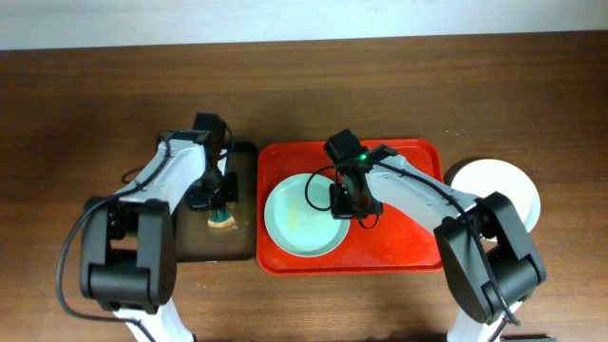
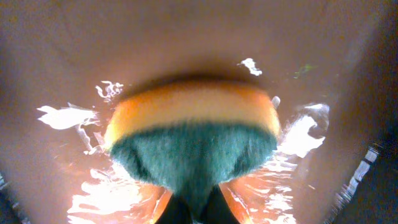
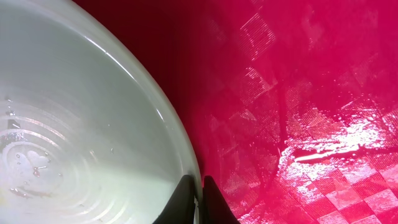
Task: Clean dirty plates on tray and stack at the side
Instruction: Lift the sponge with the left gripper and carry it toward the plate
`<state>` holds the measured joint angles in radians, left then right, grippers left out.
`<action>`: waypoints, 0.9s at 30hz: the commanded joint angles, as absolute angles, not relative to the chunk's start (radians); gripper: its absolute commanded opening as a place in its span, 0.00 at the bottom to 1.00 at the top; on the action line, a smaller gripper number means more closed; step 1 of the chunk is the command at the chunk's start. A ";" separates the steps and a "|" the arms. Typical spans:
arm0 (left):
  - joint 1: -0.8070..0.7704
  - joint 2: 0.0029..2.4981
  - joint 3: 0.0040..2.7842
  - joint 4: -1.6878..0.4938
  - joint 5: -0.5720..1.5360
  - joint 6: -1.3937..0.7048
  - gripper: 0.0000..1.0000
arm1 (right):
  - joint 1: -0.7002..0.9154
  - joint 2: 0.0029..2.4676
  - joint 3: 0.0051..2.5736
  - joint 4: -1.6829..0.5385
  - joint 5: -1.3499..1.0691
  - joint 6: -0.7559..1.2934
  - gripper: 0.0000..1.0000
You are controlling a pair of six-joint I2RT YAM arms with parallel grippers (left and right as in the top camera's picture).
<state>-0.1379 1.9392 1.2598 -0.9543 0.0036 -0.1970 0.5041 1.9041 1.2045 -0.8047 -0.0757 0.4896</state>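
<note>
right end effector [image 3: 199, 188] clamps green plate [image 3: 81, 124] rim, face-up on tray [image 3: 298, 93] | left end effector [image 2: 194, 210] clamps sponge [image 2: 193, 137]

Three views: one high, two close.
Overhead looks straight down on table [image 1: 95, 95], far off. Left wrist sits tight on sponge [image 2: 193, 137]; right wrist tight on plate [image 3: 74, 124] rim and tray [image 3: 298, 93]. Overhead also shows all three.

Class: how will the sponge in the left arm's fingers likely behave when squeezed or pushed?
The sponge probably squashes easily: its green pad narrows where the fingers pinch it. Foamy layers suggest it is light. Wet glints on the dark tray beneath hint it may slide.
</note>
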 commanded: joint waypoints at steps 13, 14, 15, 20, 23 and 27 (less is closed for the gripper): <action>-0.186 1.667 1.316 -0.999 0.022 -0.181 0.00 | 0.471 1.919 1.192 -0.818 -0.144 0.491 0.04; -0.197 1.663 1.316 -1.005 0.022 -0.181 0.00 | 0.453 1.919 1.196 -0.830 -0.171 0.491 0.04; -0.207 1.663 1.316 -1.016 0.022 -0.181 0.00 | 0.426 1.919 1.200 -0.842 -0.196 0.491 0.04; -0.210 1.664 1.316 -1.077 0.023 -0.181 0.00 | 0.359 1.919 1.203 -0.857 -0.280 0.491 0.04; -0.210 1.664 1.316 -1.108 0.023 -0.181 0.00 | 0.360 1.919 1.203 -0.864 -0.282 0.491 0.04; -0.210 1.664 1.316 -1.109 0.022 -0.183 0.00 | 0.360 1.919 1.203 -0.884 -0.282 0.475 0.04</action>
